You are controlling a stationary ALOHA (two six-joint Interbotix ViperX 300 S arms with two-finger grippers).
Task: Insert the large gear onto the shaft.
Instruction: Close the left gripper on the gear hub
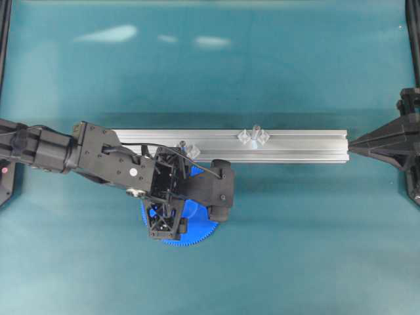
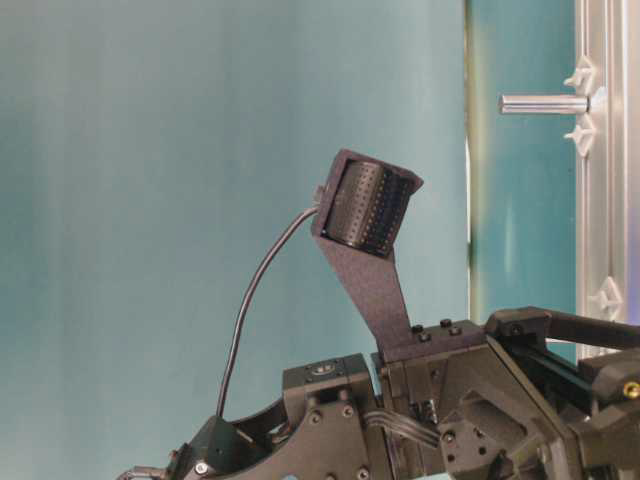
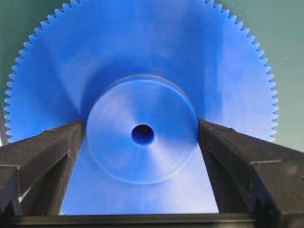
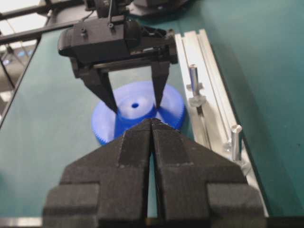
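Open left pincer (image 3: 141, 137) astride large gear (image 3: 142, 71) hub

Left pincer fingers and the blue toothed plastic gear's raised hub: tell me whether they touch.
Cannot tell. In the left wrist view the fingers flank the hub of the gear edge to edge; neither gap nor contact is plain.

Large gear (image 3: 142, 80): bright-blue toothed disc, raised hub, flat on table. Shaft (image 1: 256, 133): upright silvery pin, bare.

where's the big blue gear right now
The wide bright-blue toothed plastic gear lies flat on the teal table, lower centre-left of the overhead view, just in front of the silvery aluminium rail, under the open left pincer.
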